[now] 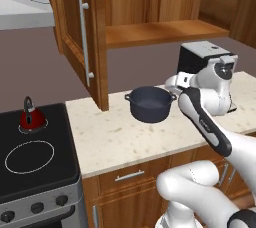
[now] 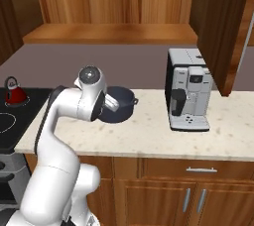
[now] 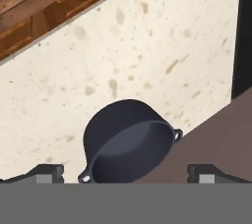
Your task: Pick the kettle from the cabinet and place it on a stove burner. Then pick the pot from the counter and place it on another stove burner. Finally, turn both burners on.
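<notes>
The red kettle (image 1: 32,117) (image 2: 15,92) stands on the small rear stove burner (image 1: 22,131) of the black cooktop. The largest burner circle (image 1: 29,156) in front of it is bare. The dark blue-grey pot (image 1: 149,103) (image 2: 123,104) (image 3: 129,142) sits lidless and upright on the beige counter (image 1: 115,139). My gripper (image 3: 125,174) (image 1: 173,87) hovers just right of and above the pot's rim, open, with nothing between its fingertips (image 3: 49,171). The cabinet (image 1: 160,31) stands open, its shelf bare.
The open cabinet door (image 1: 82,37) with its silver bar handle juts out over the counter's left end. A coffee machine (image 1: 199,57) (image 2: 187,91) stands on the counter right of the pot. Black knobs (image 1: 35,208) line the stove front.
</notes>
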You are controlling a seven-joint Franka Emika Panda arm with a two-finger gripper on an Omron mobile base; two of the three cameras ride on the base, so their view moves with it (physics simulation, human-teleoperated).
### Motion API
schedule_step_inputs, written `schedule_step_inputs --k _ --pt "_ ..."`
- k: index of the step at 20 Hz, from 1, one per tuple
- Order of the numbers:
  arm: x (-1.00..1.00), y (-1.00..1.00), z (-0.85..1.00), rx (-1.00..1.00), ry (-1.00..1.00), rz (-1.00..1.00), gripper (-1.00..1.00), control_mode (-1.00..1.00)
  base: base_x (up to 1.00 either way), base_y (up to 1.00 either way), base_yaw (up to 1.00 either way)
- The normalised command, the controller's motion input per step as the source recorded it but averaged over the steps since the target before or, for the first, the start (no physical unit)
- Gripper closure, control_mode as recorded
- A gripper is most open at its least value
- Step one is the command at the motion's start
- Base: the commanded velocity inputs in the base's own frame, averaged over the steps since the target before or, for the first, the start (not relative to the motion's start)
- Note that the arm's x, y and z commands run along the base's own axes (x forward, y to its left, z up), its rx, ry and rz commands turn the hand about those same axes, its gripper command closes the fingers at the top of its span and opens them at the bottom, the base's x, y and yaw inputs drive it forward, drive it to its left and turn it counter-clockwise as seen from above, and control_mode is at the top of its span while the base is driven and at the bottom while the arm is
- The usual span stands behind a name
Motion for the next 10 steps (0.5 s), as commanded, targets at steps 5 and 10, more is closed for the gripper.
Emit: schedule_step_inputs --k 5,10 --pt "0.3 0.0 -0.13 0.0 0.03 -0.04 -1.0 -1.0 0.0 0.0 0.0" --pt "0.29 0.0 -0.17 0.0 0.04 -0.05 -1.0 -1.0 0.0 0.0 0.0"
